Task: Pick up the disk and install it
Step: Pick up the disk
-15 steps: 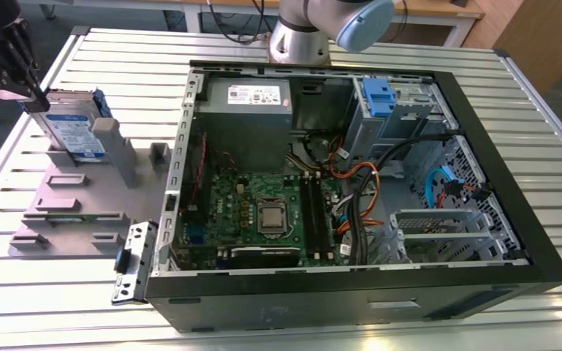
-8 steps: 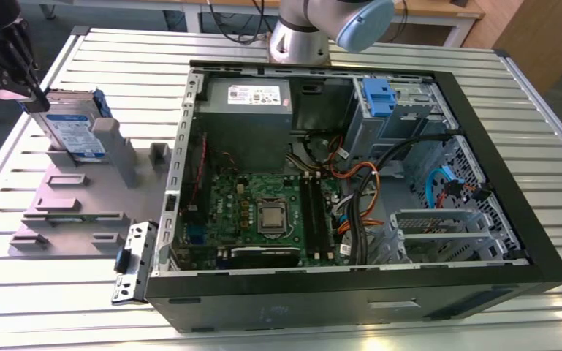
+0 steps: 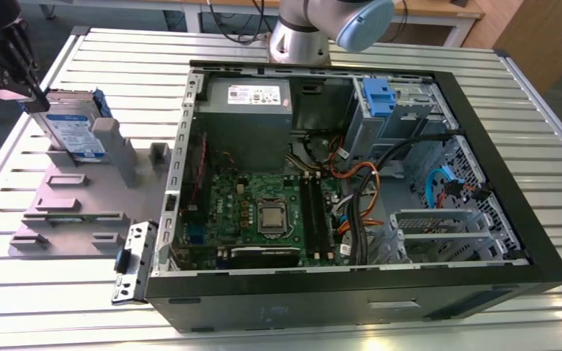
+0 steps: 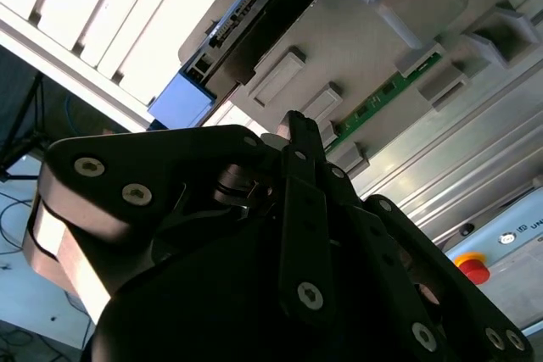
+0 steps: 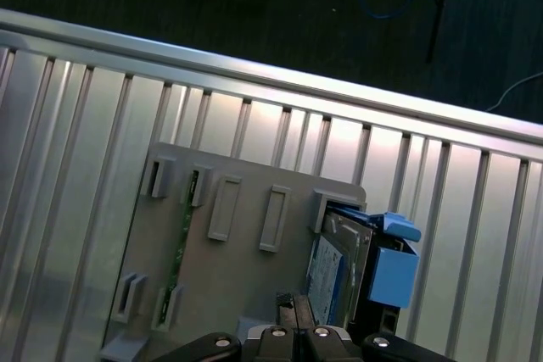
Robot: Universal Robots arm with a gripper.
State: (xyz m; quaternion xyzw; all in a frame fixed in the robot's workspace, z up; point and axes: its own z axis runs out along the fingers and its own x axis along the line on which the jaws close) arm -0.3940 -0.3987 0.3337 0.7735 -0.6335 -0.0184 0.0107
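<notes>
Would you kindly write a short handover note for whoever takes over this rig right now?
Gripper: hangs at the upper end of the disk, at the exterior view's left. It is shut; whether it touches the disk cannot be told.
Disk: stands upright in the grey fixture on the slatted table, beside the open computer case and outside it.
Done: the arm is at the disk.
Left: the disk is not yet lifted from the fixture and not yet installed in the case.
</notes>
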